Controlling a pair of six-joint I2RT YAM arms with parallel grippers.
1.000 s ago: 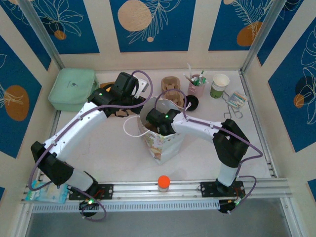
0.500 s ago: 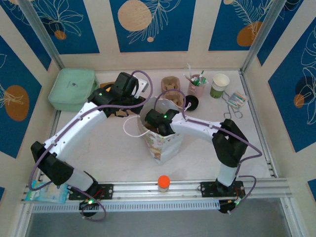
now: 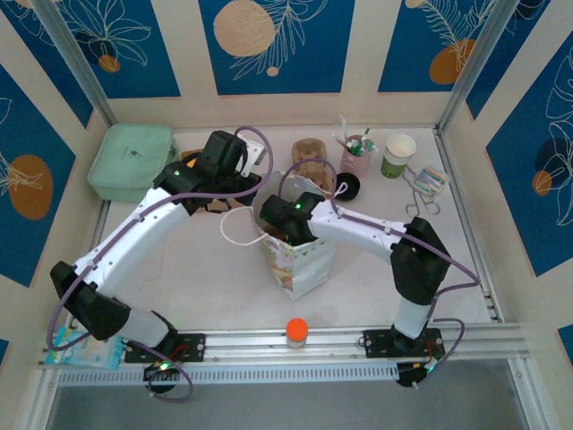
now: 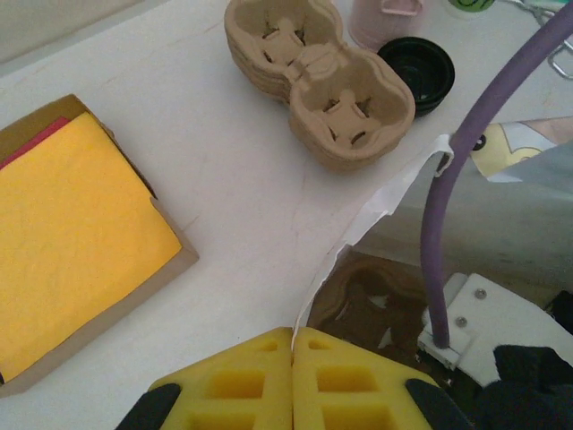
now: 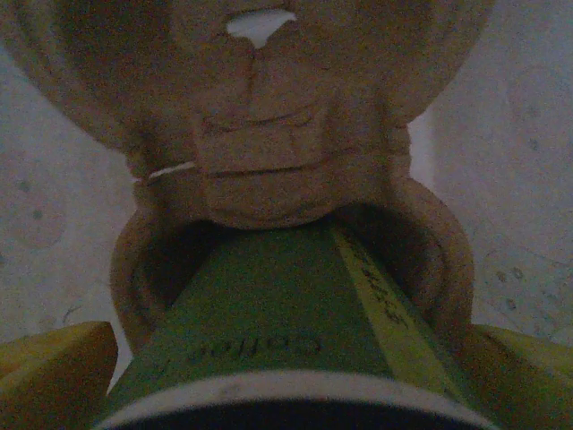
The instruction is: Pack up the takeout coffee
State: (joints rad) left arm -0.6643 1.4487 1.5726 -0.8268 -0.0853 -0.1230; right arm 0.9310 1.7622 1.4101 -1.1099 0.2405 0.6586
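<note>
step: cup (image 5: 295,313) has been lowered into a carrier (image 5: 286,179) seated inside the bag (image 3: 295,255); judged placed and released, cup base in one carrier pocket.
cup location: inside the bag, between the open pads in the right wrist view, green side down toward the pocket ring; rim band seen at the bottom of that view, lid not made out.
right gripper (image 3: 282,219): sunk in the bag mouth; yellow pads (image 5: 54,372) are apart on both sides of the cup, so it is open around the cup.
left gripper (image 4: 293,376): pads are pressed together with the torn white bag edge (image 4: 376,210) running up from between them; judged to be pinching the bag mouth open.
next move: right arm to be drawn up without snagging the bag handle (image 3: 235,228); left pinch to be let go before the right arm is clear.
risk: thin bag wall may tear further at the pinch; a tilted cup could miss the pocket.
counter (image 3: 197,269): white, bare in front of the bag. Spare carriers (image 4: 318,81) and a loose black lid (image 4: 416,67) lie behind the bag; yellow napkins in a box (image 4: 81,233) to the left.
room: walled cell, blue-and-cream panels, aluminium frame posts at the corners.
</note>
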